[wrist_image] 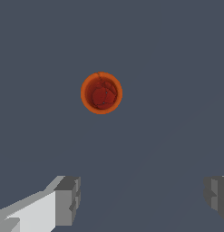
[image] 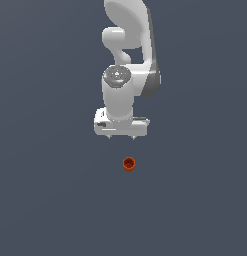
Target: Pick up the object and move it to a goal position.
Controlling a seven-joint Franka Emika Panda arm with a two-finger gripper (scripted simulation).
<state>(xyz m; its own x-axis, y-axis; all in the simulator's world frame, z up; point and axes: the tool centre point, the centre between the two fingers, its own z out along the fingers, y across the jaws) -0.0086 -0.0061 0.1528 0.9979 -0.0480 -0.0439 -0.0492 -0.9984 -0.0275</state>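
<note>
Fingertips [wrist_image: 68,199] of the gripper [image: 121,136] sit closest to the wrist camera: two grey pads set wide apart with bare floor between them, so the jaws stand open and hold nothing. Largest item on record is the white Panda arm [image: 127,50], reaching down from the far side of the exterior view with its hand pointed at the floor [image: 45,200], a plain dark grey surface. Smallest item is the orange-red cup [image: 128,164], upright on that floor with its mouth facing up; the wrist view looks straight into it and shows a round rim, so its long axis is vertical. Governing relation: the cup is not between the jaws. It lies on the near side of the gripper in the exterior view, slightly toward that view's right, and apart from both fingers. Height of the fingertips above the floor cannot be fixed with confidence; they appear raised. Assessment: the hand must shift toward the cup before descending.
</note>
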